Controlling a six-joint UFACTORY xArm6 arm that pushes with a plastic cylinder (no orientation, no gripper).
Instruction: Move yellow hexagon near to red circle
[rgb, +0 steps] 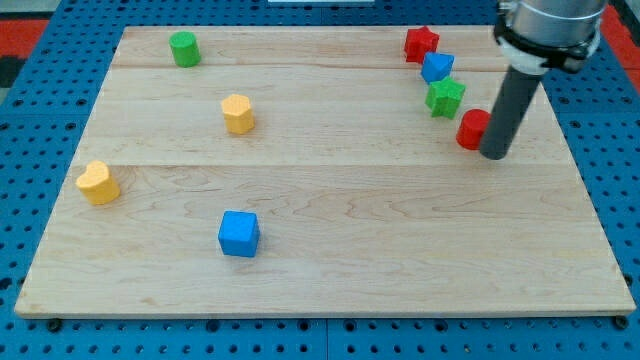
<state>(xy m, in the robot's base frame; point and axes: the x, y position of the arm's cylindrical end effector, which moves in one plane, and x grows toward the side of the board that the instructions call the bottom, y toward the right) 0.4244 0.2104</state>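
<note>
The yellow hexagon (238, 114) stands on the wooden board in the upper left-middle. The red circle (471, 129) stands at the view's right, far from the hexagon. My tip (494, 154) is at the end of the dark rod, right beside the red circle on its right-lower side, touching or almost touching it. The tip is a long way to the right of the yellow hexagon.
A red star (421, 43), a blue block (437, 67) and a green star (445, 97) form a chain just above the red circle. A green cylinder (184, 48) is at top left, a yellow heart (98, 183) at left, a blue cube (239, 233) at lower middle.
</note>
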